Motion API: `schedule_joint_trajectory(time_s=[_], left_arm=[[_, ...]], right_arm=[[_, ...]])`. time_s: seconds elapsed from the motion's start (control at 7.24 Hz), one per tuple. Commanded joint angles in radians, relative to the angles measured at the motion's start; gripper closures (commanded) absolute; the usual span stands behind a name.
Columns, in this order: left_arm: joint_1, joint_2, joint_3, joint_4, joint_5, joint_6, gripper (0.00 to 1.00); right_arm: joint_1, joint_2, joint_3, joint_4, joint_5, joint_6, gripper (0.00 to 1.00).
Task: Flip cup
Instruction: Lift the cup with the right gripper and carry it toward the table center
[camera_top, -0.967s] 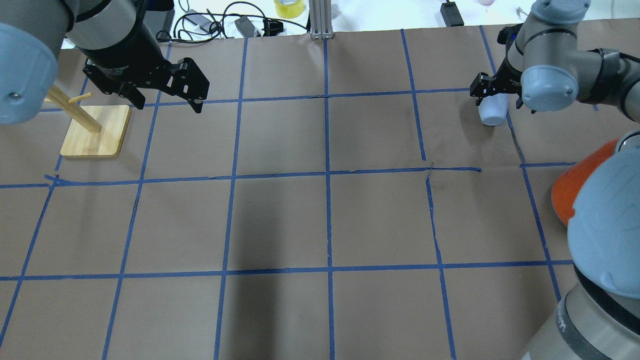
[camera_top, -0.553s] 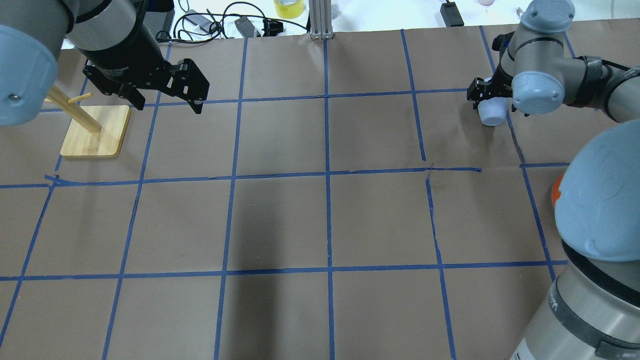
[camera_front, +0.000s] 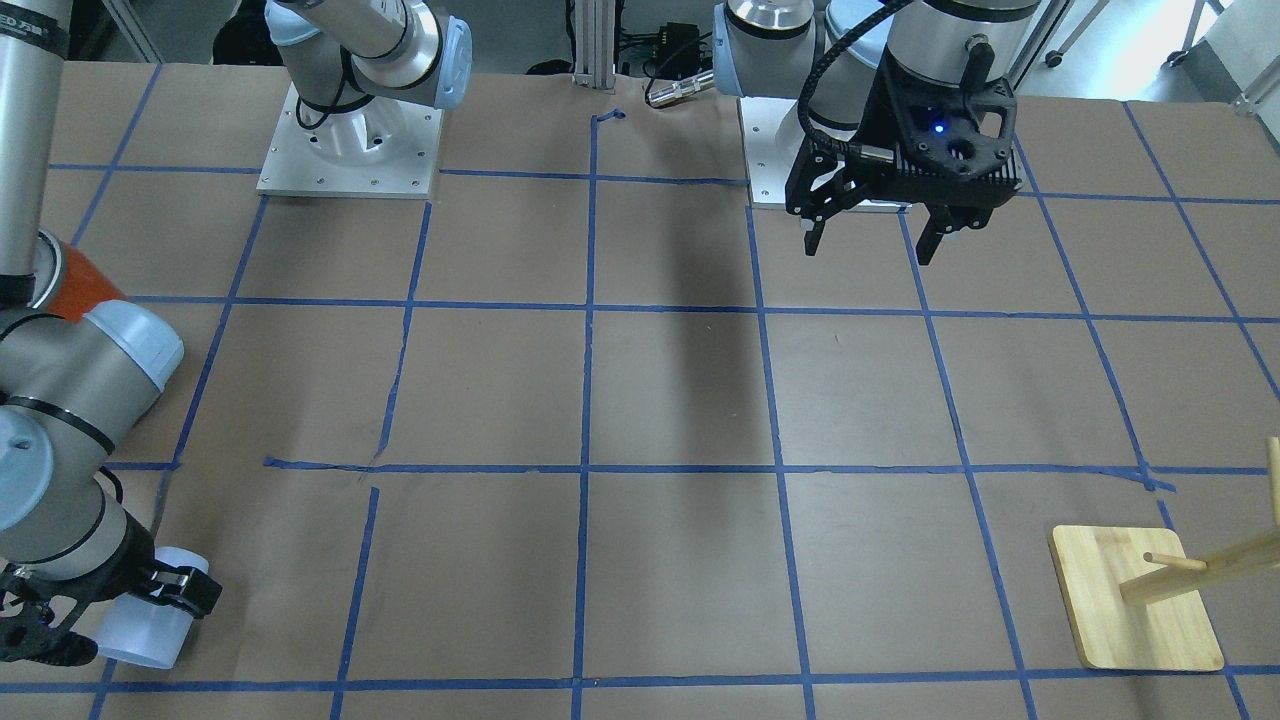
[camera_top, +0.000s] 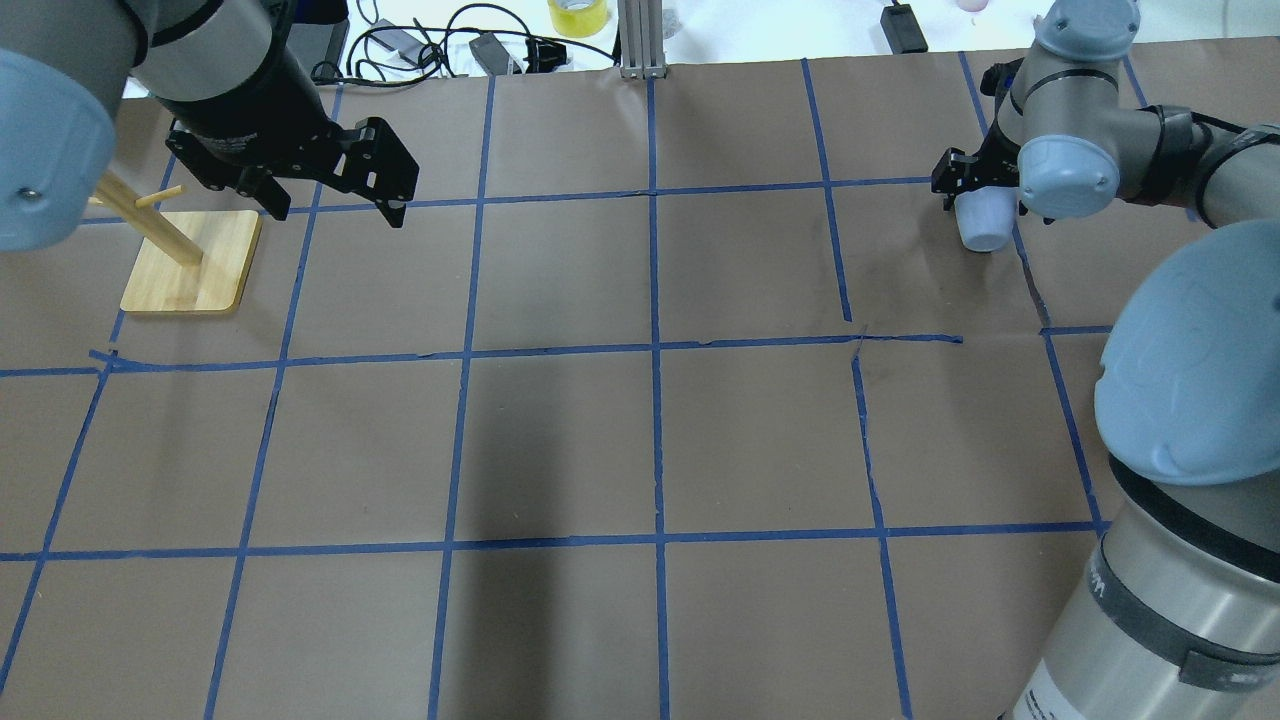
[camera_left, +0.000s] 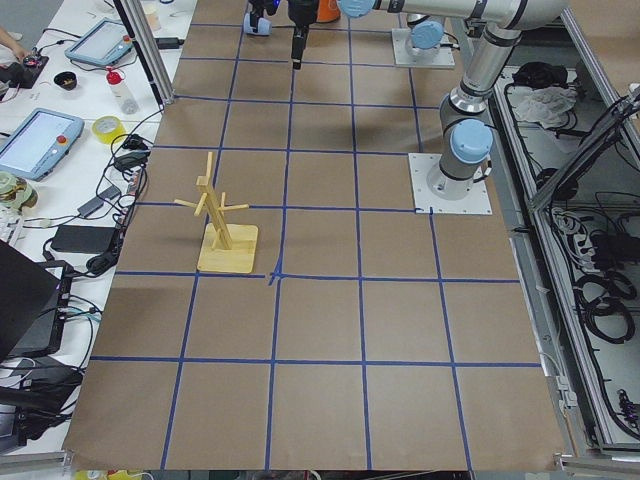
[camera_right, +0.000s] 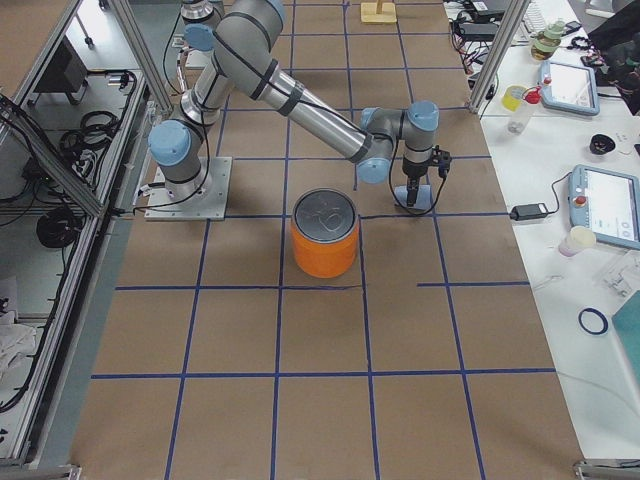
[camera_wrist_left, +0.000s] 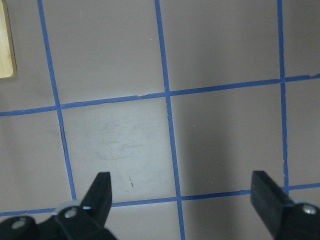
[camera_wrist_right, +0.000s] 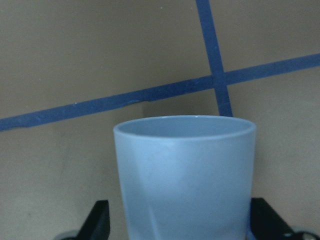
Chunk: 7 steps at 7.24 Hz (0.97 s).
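With right tool (camera_wrist_right: 183, 225), holds open fingers around cup (camera_wrist_right: 185, 170), upright on table (camera_top: 760, 440); with left tool (camera_wrist_left: 181, 185), holds fingers (camera_wrist_left: 102, 192) spread wide, empty, near wooden stand (camera_top: 190, 265).

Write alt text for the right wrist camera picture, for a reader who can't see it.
A pale blue cup fills the lower middle, standing between the right gripper's two open black fingers. Behind it lies a brown paper table crossed by blue tape lines.
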<state>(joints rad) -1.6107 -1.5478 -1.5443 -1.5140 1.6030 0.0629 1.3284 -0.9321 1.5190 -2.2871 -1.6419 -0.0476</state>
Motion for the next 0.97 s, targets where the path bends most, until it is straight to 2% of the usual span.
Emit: schedule_joint_trajectory(time_s=[0.0,0.14,0.28,0.55,0.83], left_arm=[[0.0,0.0,0.0,0.0,0.0,0.0,0.0],[0.0,0.0,0.001,0.0,0.0,0.0,0.0],[0.0,0.0,0.0,0.0,0.0,0.0,0.0],[0.0,0.0,0.001,0.0,0.0,0.0,0.0],[0.001,0.0,0.001,0.0,0.0,0.0,0.0]], right_arm=[[0.0,0.007,0.007,0.0,0.002,0.0,0.15],[0.0,0.007,0.004,0.0,0.002,0.0,0.35],[0.0,0.006,-0.003,0.0,-0.002,-0.002,0.62],[0.006,-0.052,-0.011,0.017,0.011,-0.026,0.76],[0.072,-0.088,-0.014,0.014,0.048,-0.221,0.76]])
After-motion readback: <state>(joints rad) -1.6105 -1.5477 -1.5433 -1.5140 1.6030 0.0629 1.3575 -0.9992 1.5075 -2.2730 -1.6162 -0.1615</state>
